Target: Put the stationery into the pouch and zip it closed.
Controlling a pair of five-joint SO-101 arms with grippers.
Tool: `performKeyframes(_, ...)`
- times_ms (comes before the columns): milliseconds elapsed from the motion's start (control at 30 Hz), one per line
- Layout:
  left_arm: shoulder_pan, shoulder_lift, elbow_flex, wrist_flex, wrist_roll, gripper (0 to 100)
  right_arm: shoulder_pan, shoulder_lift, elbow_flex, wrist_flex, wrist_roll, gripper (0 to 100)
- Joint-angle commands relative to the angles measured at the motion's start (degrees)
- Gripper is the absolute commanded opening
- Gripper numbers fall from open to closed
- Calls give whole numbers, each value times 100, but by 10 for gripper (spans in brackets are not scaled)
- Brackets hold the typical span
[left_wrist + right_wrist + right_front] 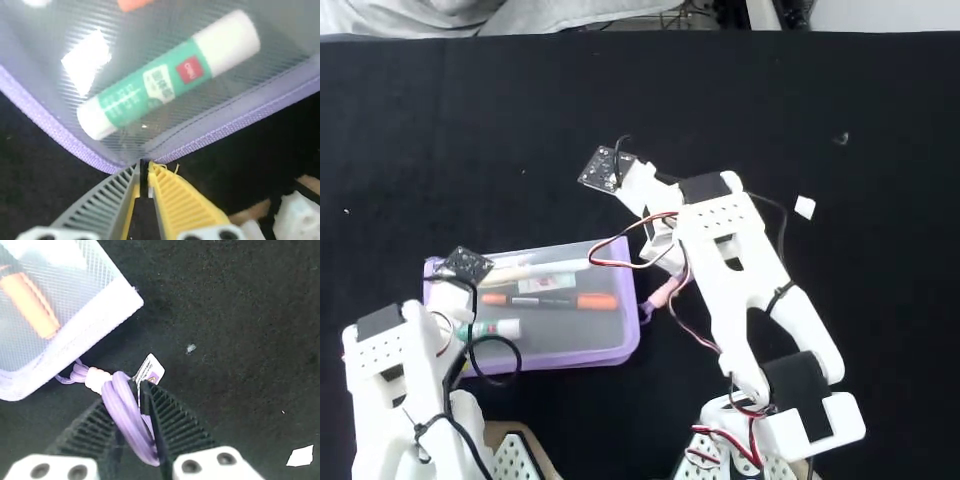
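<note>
The pouch [570, 358] is a translucent ribbed case with purple edge binding. It lies flat on the black table [800, 120] at 8 o'clock from centre. It contains a green-and-white glue stick [165, 75], an orange marker [555, 300] and pens [545, 268]. The left gripper [144, 172] is pressed together on the binding at the pouch's 8 o'clock corner. The right gripper [142, 390] pinches the purple pull cord [125, 405] at its 3 o'clock end.

The pouch [570, 355] lies on the table [820, 100] toward its left side, with the glue stick [490, 328] and a marker [555, 300] inside. The left gripper [145, 175] grips its near edge beside the glue stick. The right gripper [140, 390] holds the cord [125, 410] off its right end.
</note>
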Motion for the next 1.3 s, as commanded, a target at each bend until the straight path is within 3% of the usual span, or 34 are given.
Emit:
performKeyframes(0, 84, 26, 101, -958, 352, 31, -79, -330, -145, -9, -26, 15)
performKeyframes(133, 101, 88, 233, -2321, 1468, 33, -79, -330, -145, -9, -35, 15)
performKeyframes(333, 620, 26, 321, -2558, 1398, 33, -79, -330, -145, -9, -53, 15)
performKeyframes(400, 778, 26, 356, -3007, 1398, 33, -79, -338, -154, -26, -53, 15)
performKeyframes(533, 998, 79, 646, -4545, 1398, 32, -79, -347, -154, -132, -53, 15)
performKeyframes(700, 1341, 88, 1473, -7042, 1398, 33, -79, -347, -154, -132, -70, 15)
performKeyframes(800, 1552, 88, 1877, -7912, 1398, 34, -79, -356, -154, -193, -299, 15)
performKeyframes(900, 1552, 62, 1895, -7692, 1398, 34, -79, -356, -154, -255, -343, 15)
performKeyframes(1000, 1534, 18, 1754, -6936, 1363, 34, -79, -365, -163, -255, -343, 15)
performKeyframes(1267, 2176, -18, -48, -3455, 879, 34, -44, -321, -453, -229, -633, 15)
